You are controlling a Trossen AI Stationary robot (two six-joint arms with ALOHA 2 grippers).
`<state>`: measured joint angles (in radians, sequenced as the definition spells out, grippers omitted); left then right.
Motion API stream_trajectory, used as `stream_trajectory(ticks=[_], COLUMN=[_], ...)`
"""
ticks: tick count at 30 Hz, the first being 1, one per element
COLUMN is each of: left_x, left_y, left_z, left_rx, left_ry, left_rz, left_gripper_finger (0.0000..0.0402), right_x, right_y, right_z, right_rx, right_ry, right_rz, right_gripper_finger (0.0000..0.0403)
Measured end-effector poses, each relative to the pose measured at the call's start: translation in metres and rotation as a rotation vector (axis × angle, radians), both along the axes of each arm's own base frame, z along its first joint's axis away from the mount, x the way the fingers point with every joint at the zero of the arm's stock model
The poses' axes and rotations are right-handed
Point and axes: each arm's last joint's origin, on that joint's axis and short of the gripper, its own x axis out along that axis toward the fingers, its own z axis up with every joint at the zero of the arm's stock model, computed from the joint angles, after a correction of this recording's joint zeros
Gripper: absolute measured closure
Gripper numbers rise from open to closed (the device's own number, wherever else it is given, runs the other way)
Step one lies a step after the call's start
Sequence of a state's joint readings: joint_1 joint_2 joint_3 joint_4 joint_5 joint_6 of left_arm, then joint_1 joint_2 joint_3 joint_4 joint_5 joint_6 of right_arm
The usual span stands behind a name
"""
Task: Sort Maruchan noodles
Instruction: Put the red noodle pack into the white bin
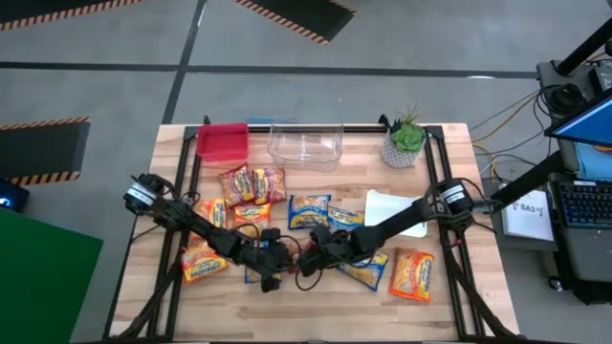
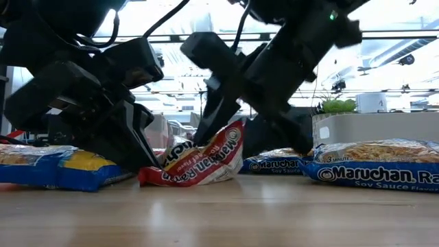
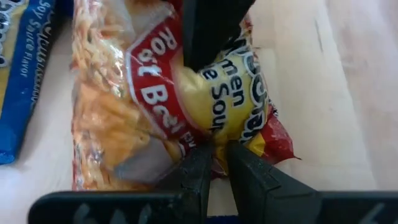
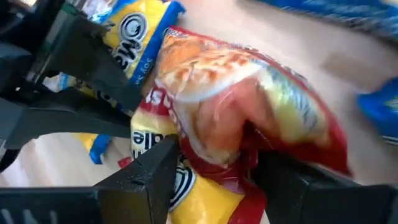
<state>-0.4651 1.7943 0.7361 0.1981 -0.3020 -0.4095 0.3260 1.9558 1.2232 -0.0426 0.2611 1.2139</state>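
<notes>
**Two-arm grab on the red packet**

While both arms meet at the high view's bottom centre, the left gripper (image 3: 214, 163) is clenched on the red roast-beef packet (image 2: 199, 161)'s crimped edge. The right gripper (image 4: 214, 171) straddles its other end; whether it grips is unclear. Packet looks light, crinkly, slippery, with brittle noodles, so grip the seam. Arms hide it from above.

The red-edged noodle packet (image 3: 186, 106) is showing as thin, crinkled, glossy plastic film, catching glare along its creases. The worktop (image 1: 316, 291) is looking like pale, smooth wood planks with a matt finish. The clear bin (image 1: 306, 143) is appearing as transparent, shiny plastic, the red tray (image 1: 222, 141) as opaque plastic.
</notes>
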Motion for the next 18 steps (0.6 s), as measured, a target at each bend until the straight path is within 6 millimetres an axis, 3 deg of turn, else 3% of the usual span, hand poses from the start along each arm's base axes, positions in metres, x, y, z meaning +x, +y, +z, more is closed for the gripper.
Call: stream_trajectory(ticks=[7,15,18], left_x=[0.000,-0.001,-0.003], left_y=[-0.001,-0.002,-0.004], left_z=[0.000,0.003,0.005], left_rx=[0.004,0.011,0.019], left_ry=[-0.001,-0.008,-0.011], left_rz=[-0.013,-0.026,-0.042], left_gripper_finger=[0.0363,0.0363,0.0363], right_x=[-0.001,-0.005,-0.008], right_y=[0.000,-0.002,-0.003], right_z=[0.004,0.019,0.028], right_rx=[-0.011,-0.031,-0.029], right_ry=[0.002,-0.003,-0.001], right_rz=[0.050,0.096,0.111], right_gripper_finger=[0.0246,0.0375,0.0387])
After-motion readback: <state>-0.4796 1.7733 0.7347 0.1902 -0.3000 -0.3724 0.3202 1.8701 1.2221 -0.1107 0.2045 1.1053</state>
